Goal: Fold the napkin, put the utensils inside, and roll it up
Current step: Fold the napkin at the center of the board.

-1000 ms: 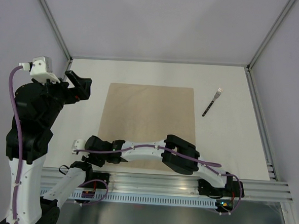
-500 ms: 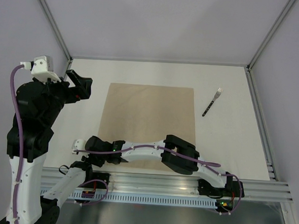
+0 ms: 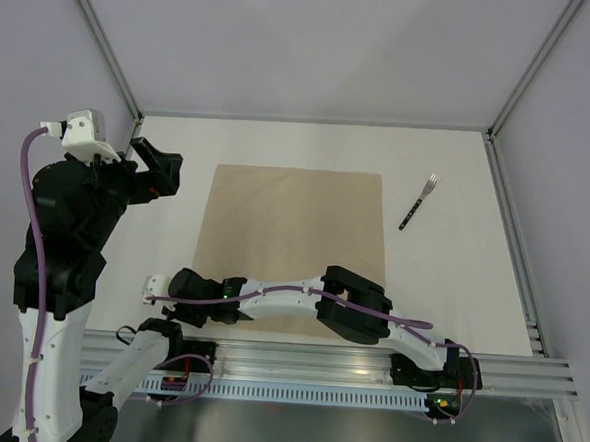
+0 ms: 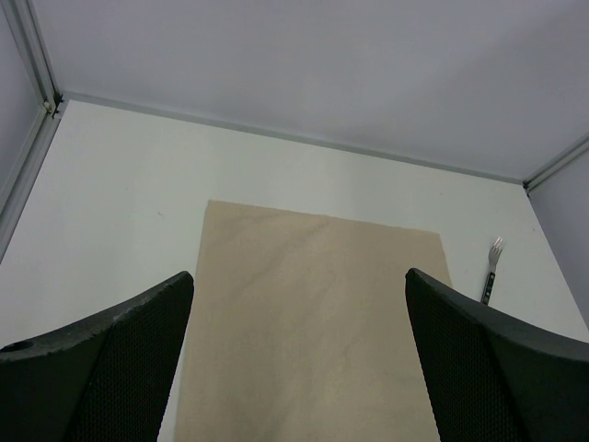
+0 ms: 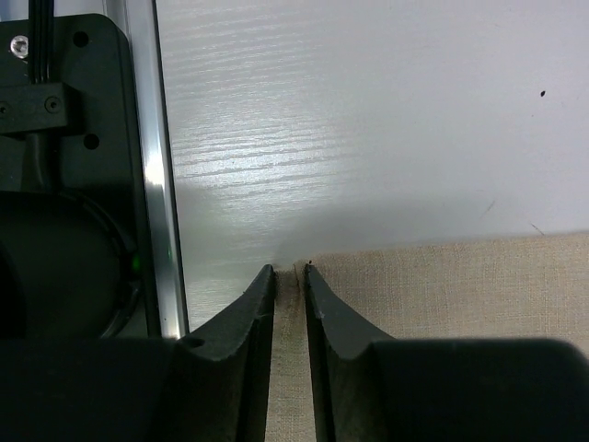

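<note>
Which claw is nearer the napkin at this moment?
Right. The right claw pinches the napkin at its near-left corner; the left claw hangs open, raised, off its far-left side.

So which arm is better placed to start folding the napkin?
Right. The right pincer is down at the near-left corner of the napkin, closed narrowly on its edge. The left pincer hangs open, raised off the left side, holding nothing.

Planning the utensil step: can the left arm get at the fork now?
Probably, at a stretch: only the flat napkin lies between the open left hand and the fork, far to its right.
</note>
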You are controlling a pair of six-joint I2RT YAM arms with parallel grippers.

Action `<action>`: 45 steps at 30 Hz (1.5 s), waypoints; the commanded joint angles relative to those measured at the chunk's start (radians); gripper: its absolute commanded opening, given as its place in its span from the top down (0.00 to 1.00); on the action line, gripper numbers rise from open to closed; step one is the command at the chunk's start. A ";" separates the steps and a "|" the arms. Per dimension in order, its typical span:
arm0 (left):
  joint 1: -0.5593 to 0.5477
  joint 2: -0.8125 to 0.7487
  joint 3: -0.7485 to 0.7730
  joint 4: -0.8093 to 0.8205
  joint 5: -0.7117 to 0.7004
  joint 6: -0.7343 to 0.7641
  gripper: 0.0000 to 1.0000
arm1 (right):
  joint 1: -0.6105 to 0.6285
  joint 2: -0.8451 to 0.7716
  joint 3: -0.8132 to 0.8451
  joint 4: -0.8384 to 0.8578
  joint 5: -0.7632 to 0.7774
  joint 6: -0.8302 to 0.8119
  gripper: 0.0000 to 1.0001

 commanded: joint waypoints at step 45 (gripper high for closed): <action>0.004 0.016 0.022 0.034 0.019 -0.038 0.00 | -0.121 -0.139 0.101 -0.173 -0.149 0.061 1.00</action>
